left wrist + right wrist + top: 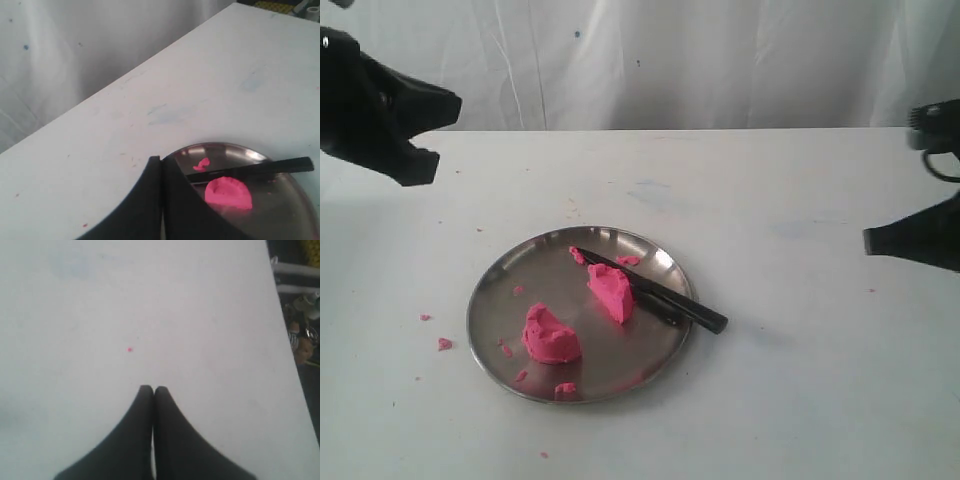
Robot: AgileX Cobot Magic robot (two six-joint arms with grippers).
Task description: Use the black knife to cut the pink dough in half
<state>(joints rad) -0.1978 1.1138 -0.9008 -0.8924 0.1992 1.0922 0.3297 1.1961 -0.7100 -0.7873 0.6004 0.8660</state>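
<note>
White bench [800, 380] against a draped white sheet [720, 60]; a round steel plate [495, 290] sat near the middle, pink crumbs [444, 343] scattered on and beside it.

The pink dough [550, 336] lay on the plate as two rough chunks, well apart: one toward the near rim, the other [612, 292] resting just beside the blade. By my reading the cut was already made.

The black knife [665, 300] lay across the far side of the plate, tip near the middle of the plate's far half, handle end [710, 321] overhanging the rim onto the bench. It looked slim, stiff and light. That overhanging handle seemed the place to take hold, since it stood clear of the steel and the dough.

The dough looked soft and tacky. I judged it would dent under any squeeze and cling to pads or blade, so a loose hold low on a chunk would suit it, if any.

My left pincer [161, 161] was raised off to the left, fingers pressed together, holding nothing. My right pincer [153, 389] hung over bare bench at the right, fingers likewise together and empty. Both stood well apart from the plate.
</note>
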